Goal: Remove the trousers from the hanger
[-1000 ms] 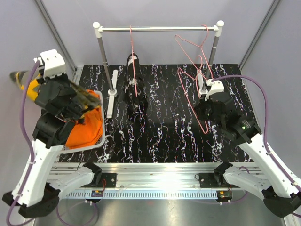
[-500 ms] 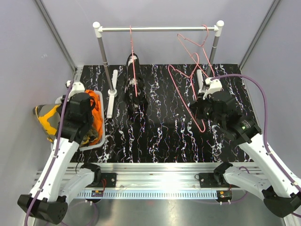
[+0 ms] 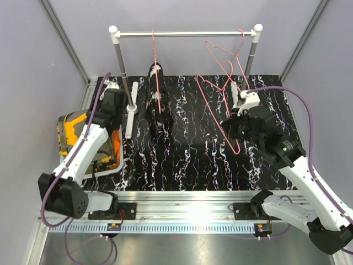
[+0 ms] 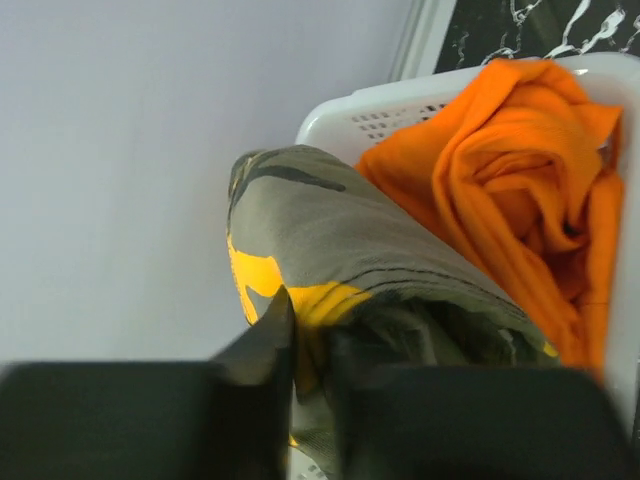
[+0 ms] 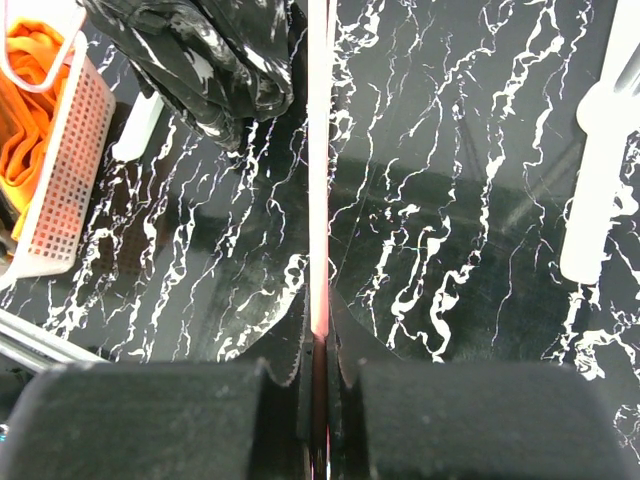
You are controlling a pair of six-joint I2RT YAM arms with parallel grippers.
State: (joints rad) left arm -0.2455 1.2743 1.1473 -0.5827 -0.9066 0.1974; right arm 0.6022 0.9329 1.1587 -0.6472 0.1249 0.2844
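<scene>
The dark olive trousers with a yellow-orange patch (image 3: 76,134) hang over the left side of the white basket (image 3: 118,161). My left gripper (image 4: 310,345) is starting to open on their cloth (image 4: 340,240); in the top view it (image 3: 103,117) is above the basket. The bright orange trousers (image 4: 510,170) lie in the basket (image 4: 400,100). The black white-speckled trousers (image 3: 159,105) hang on a pink hanger on the rail, also seen in the right wrist view (image 5: 200,60). My right gripper (image 5: 320,330) is shut on an empty pink hanger (image 3: 212,105), held over the table's right half (image 3: 231,124).
The clothes rack's rail (image 3: 185,34) spans the back, with grey posts and a white foot (image 3: 132,107). A second empty pink hanger (image 3: 225,52) hangs near the rail's right end. The black marbled tabletop (image 3: 187,154) lies between the arms. Grey walls close both sides.
My left arm has swung forward and right from out beyond the basket, bringing the olive trousers down over the basket. The right gripper and its hanger have hardly moved.
</scene>
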